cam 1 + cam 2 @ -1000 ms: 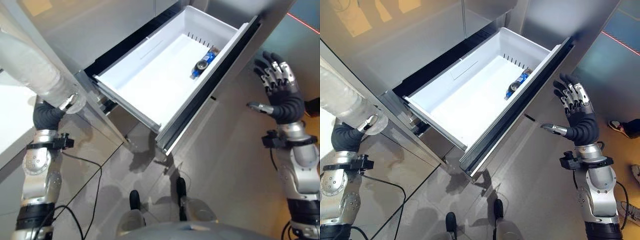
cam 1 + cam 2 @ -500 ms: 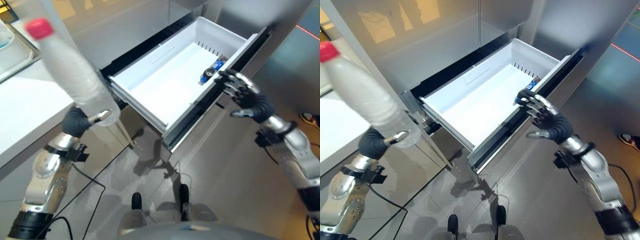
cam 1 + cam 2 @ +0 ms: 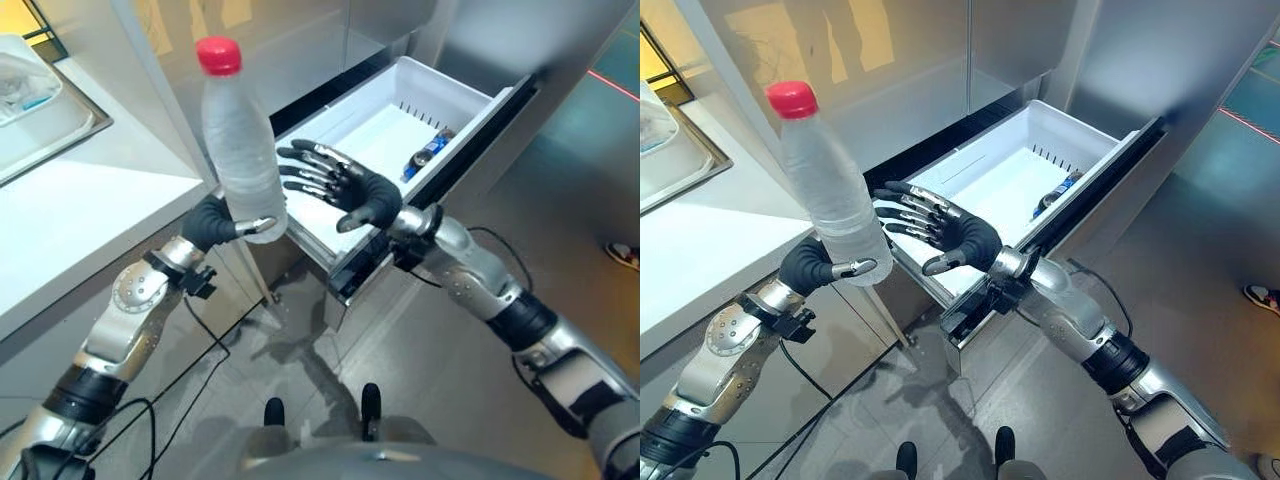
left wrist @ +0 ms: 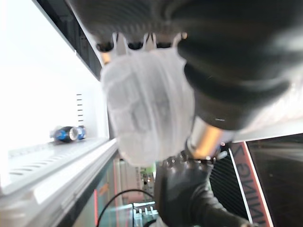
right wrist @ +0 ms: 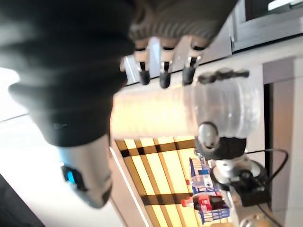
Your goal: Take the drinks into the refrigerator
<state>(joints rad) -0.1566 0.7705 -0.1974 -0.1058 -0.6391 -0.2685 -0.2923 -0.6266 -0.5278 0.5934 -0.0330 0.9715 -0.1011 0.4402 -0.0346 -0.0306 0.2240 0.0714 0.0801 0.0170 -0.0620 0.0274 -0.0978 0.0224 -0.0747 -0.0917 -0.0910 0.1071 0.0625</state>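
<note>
Grey glossy floor [image 3: 480, 400] below, brushed steel panels [image 3: 910, 60] catching warm light, and a white desk [image 3: 70, 200] with a sink [image 3: 45, 120] at left.

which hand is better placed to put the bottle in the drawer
Right. The left robot hand grips the clear plastic bottle with a red cap beside the open white drawer; the right robot hand is open over the drawer, holding nothing.

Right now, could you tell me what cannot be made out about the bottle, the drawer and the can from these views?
- Bottle: its base is wrapped by the left hand; any liquid level is unreadable in the eye views.
- Drawer: its near part is covered by the open right hand.
- Can: its label cannot be read.
- Sink: cut off by the eye view's edge.
</note>
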